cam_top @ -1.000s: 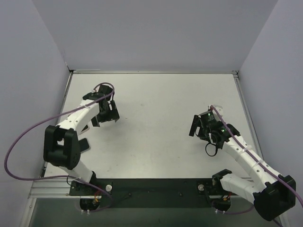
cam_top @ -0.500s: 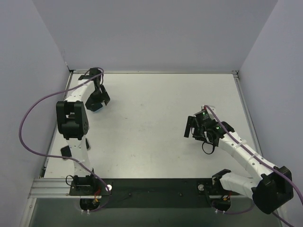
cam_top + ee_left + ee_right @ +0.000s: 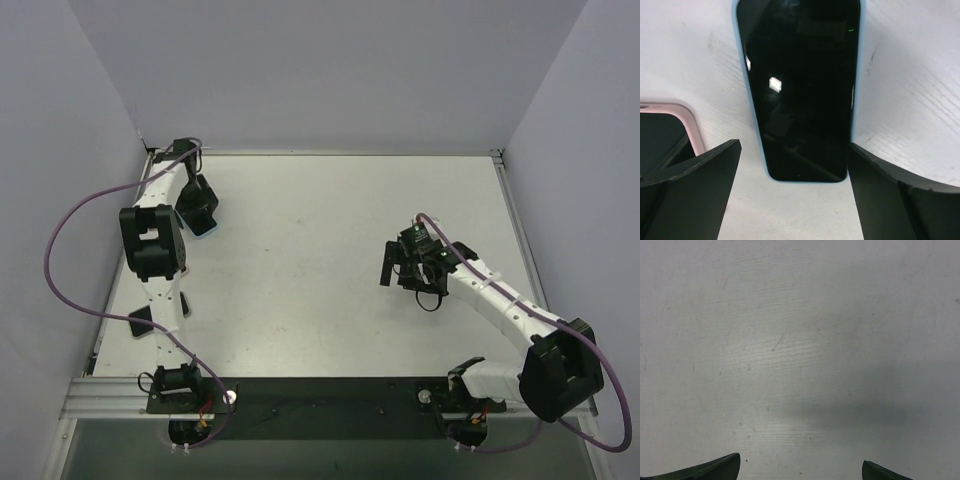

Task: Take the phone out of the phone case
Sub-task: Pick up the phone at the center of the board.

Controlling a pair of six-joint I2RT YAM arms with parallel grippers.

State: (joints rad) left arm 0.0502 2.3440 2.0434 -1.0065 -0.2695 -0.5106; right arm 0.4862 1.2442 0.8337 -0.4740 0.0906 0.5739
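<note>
Starting at the left gripper [image 3: 793,150]: jaws spread wide, nothing held. Hangs just above the phone [image 3: 800,85], one finger on each side of its near end, with no contact visible in the left wrist view. Looks only slightly wider than the phone case [image 3: 741,75], whose pale blue rim shows down both long edges and around the bottom corners.

Lies flat and screen-up on the surface [image 3: 320,220], in the far left corner, directly beneath the left arm in the top view. Sits fully seated in the case; no corner lifted.

Off to one side, partly hidden behind a finger: a pink-rimmed object [image 3: 687,120], near the phone but apart from it. Cannot tell what it is.

Over at the right gripper [image 3: 800,462]: also wide open and empty, above bare surface, well apart from the phone.

Step in hand, by judgement: lining up for the first hold, removal not yet begun.

Next move probably calls for lowering squarely and closing on the case's long edges without nudging the pink-rimmed object. Likely needs the right arm brought across too, to peel a case corner back while the other side is held.
</note>
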